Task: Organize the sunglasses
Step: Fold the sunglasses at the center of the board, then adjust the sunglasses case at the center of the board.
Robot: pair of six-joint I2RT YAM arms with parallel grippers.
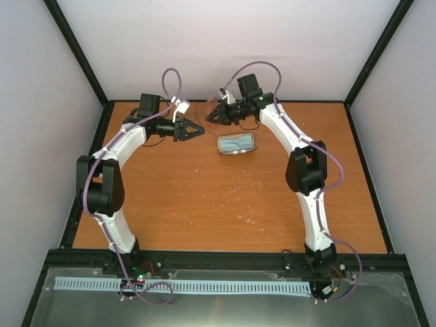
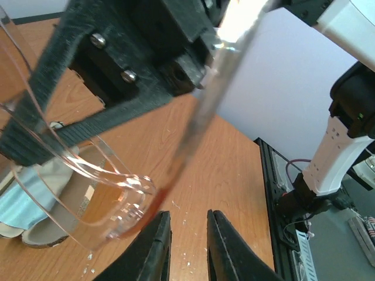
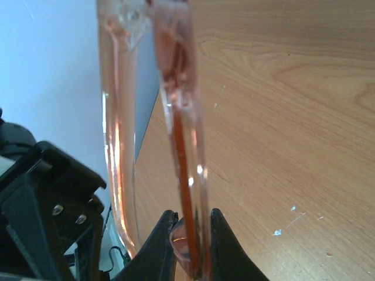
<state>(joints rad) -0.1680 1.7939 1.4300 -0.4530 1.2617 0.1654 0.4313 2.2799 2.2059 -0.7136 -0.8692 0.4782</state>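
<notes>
Sunglasses (image 3: pixel 183 146) are hanging in the right tool (image 3: pixel 190 237), which is pressed together on just a sliver of frame above the far side of the bench (image 1: pixel 225 204); that thin hold is risking a twist or slip that could drop them beside the open case (image 2: pixel 41 234). The left tool (image 2: pixel 187 246) is hovering just short of one temple tip, fingers (image 2: pixel 152 252) barely parted on nothing, so a misaimed pinch could be knocking them loose. Both arms are reaching forward and bending inward, wrists facing.
</notes>
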